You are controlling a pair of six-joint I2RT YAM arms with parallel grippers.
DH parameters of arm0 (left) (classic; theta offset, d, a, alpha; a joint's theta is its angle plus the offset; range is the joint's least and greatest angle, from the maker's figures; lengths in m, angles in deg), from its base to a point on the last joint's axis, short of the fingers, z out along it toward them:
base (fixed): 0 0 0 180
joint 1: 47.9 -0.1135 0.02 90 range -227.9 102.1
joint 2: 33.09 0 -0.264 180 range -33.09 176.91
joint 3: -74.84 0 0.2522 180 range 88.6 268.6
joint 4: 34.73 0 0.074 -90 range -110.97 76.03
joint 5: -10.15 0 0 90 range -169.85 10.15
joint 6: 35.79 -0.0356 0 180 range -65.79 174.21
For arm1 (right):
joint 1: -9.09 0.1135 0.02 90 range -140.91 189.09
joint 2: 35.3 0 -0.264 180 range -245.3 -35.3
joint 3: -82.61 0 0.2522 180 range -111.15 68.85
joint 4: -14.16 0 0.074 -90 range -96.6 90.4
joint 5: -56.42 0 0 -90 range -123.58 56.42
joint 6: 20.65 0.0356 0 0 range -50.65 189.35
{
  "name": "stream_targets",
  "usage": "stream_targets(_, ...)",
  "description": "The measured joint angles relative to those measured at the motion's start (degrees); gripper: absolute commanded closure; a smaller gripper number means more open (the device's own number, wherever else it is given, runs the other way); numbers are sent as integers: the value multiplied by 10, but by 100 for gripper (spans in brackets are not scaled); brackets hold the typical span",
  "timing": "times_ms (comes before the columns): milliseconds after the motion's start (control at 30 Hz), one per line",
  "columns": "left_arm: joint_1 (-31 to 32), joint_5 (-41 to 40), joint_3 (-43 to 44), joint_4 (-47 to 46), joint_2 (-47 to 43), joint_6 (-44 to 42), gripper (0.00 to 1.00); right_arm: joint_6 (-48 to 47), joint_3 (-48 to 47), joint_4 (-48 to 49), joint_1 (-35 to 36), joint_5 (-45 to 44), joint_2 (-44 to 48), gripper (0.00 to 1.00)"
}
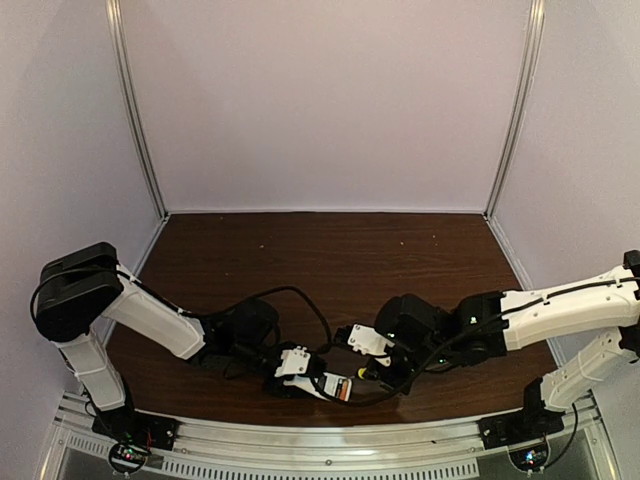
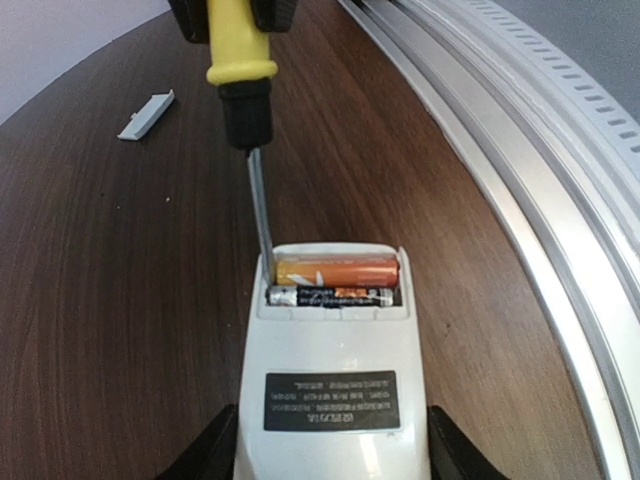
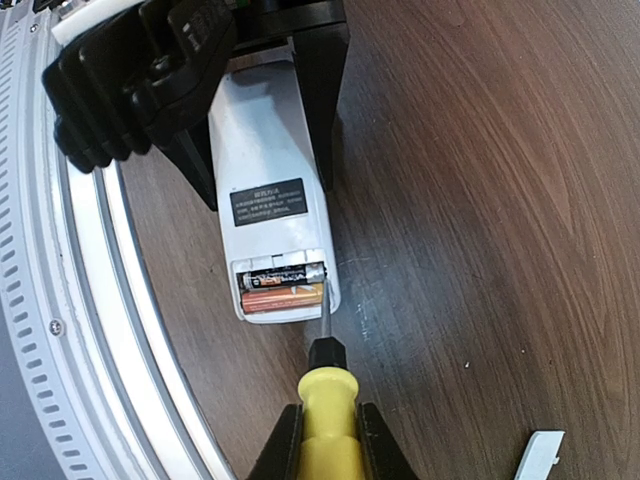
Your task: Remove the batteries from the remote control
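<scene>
L gripper [image 3: 262,160] is clamping the remote control [image 2: 330,380] across its width, jaws roughly half open, one finger on each long side. The remote is lying back-up on the dark wood table [image 2: 100,300], near the front rail [image 2: 520,150]. The batt. bay is standing uncovered at the end pointing away from L gripper. Both cells are sitting in it side by side: orange-copper battery [image 2: 337,271] outermost, dark battery [image 2: 330,296] nearer the label. R gripper [image 3: 328,440] is pinching the yellow handle of the screwdriver [image 2: 240,60], jaws nearly closed. L wrist view is showing the shaft reaching the bay side at the dark cell's end; contact w/ the cell cannot be told. R wrist view is showing the L fingers full length, where L wrist view is cropping them to two dark tips. A white plastic chip [image 2: 147,114] is lying flat on the table, well apart from the remote. Top ext. view is showing both arms meeting near the front edge; the cells are too small to make out there.
</scene>
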Motion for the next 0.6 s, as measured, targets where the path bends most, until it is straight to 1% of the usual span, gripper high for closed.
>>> stream_targets(600,-7,12,8,7,7,-2,100,1,6,26,10,-17,-2,100)
